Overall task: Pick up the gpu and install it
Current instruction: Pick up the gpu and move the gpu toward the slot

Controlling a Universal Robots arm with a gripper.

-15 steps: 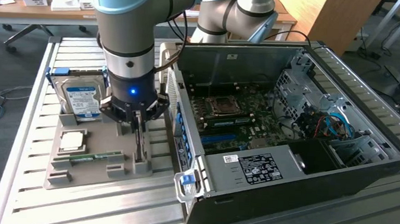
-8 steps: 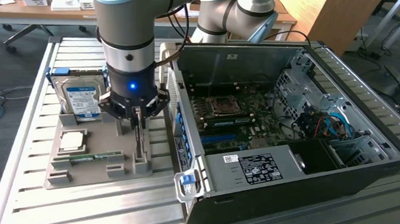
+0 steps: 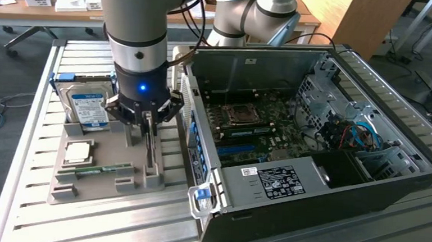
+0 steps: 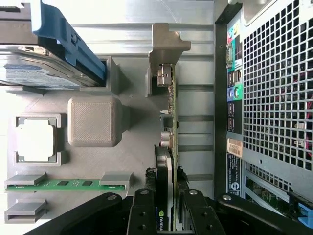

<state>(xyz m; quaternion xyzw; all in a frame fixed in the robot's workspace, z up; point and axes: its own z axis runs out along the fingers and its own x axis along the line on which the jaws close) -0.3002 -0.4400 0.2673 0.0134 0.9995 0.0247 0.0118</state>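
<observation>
In the exterior view, the black multi-fingered end effector [image 3: 149,129] hangs straight down from the grey robot arm over a grey moulded plastic parts holder [image 3: 95,189] on the slatted aluminium desk [image 3: 119,227]. Its fingers are clamped on the thin, flat, dark rectangular gpu [image 3: 151,148], which stands on edge in a slot at the holder's side nearest the open black tower computer case [image 3: 392,182]. Also in the holder, toward the exterior view's left, are an upright silver hard drive with a blue label [image 3: 88,108], a square silver processor chip [image 3: 77,152] and a narrow green memory stick [image 3: 96,170].

In the wrist view, the end effector [image 4: 166,172] presses on the gpu [image 4: 171,105] from both sides. The card is seen edge-on, a green board with a black face. It sits in the holder [image 4: 132,156], just beside the case's perforated rear panel [image 4: 274,88]. The hard drive [image 4: 39,73], processor chip [image 4: 35,139] and memory stick [image 4: 63,183] lie well apart from it across the holder, on the desk [image 4: 137,12].
</observation>
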